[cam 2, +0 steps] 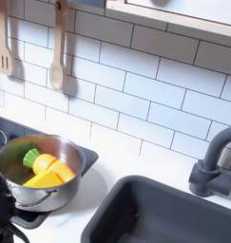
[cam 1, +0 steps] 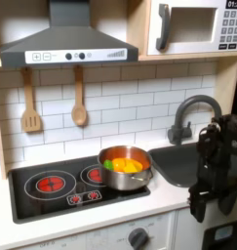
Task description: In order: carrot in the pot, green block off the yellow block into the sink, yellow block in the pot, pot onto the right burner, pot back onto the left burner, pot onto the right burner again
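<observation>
The shiny steel pot (cam 1: 125, 166) (cam 2: 31, 185) sits on the right burner in the first exterior view. Inside it lie the yellow block (cam 2: 60, 174) (cam 1: 132, 166) and the orange carrot (cam 2: 41, 165), which has a green tip at its far end. The green block is hidden from view. My gripper (cam 1: 200, 207) hangs on the black arm in front of the sink (cam 1: 183, 164), to the right of the pot and apart from it. Its dark fingers stand open, with nothing between them.
The left burner (cam 1: 54, 182) glows red on the black stovetop. A dark faucet (cam 1: 188, 112) (cam 2: 217, 171) stands behind the sink (cam 2: 164, 214). A wooden spatula (cam 1: 30, 103) and a wooden spoon (cam 1: 79, 98) hang on the tiled wall.
</observation>
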You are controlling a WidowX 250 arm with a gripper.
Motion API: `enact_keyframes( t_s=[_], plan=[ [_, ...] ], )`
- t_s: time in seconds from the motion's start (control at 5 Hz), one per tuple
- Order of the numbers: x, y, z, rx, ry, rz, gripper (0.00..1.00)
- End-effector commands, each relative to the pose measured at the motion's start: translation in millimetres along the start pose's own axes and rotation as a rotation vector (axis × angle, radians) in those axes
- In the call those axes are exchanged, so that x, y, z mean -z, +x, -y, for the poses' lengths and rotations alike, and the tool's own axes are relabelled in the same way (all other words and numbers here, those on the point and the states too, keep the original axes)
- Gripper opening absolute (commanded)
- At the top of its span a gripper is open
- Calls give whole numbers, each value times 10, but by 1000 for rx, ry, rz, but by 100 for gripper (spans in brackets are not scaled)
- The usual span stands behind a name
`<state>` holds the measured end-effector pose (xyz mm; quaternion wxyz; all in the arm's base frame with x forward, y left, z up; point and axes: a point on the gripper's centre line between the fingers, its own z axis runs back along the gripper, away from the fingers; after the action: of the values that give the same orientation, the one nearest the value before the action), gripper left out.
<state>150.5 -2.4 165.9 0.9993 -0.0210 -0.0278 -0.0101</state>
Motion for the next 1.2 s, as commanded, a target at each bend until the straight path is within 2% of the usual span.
enact_keyframes(
  t_s=[0.0, 0.4, 0.6, 0.8, 1.0],
  plan=[
    [2, 1, 0, 0, 0, -2, 100],
    [2, 1, -2, -2, 0, -1, 100],
    [71, 50, -46, -9, -14, 11, 100],
    [98, 180, -67, 9, 2, 26, 100],
    [153, 238, -59, 24, 0, 30, 100]
  ],
)
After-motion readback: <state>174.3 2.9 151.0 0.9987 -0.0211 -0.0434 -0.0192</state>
